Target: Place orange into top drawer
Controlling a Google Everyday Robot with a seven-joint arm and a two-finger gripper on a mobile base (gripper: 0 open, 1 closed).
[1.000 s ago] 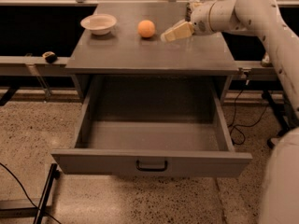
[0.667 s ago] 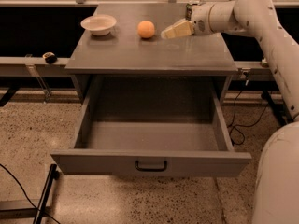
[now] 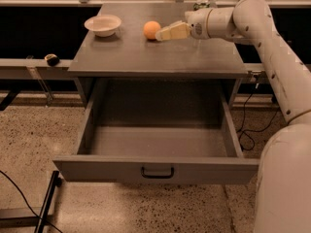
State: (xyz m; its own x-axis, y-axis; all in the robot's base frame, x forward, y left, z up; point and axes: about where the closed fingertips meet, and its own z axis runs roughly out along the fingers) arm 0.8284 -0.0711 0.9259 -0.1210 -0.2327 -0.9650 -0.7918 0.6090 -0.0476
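Observation:
The orange sits on the cabinet top, toward the back middle. My gripper reaches in from the right well above the tabletop, its tip just right of the orange and almost touching it. The top drawer stands pulled fully open below the cabinet top, a dark handle on its front panel. Its inside holds nothing that I can see.
A pale shallow bowl stands on the cabinet top left of the orange. A green can shows partly behind my arm at the back right. A small dark object lies on the left rail. Cables trail on the floor to the right.
My gripper has moved left above the cabinet top, closing the gap to the orange. The orange, bowl and drawer have not moved.

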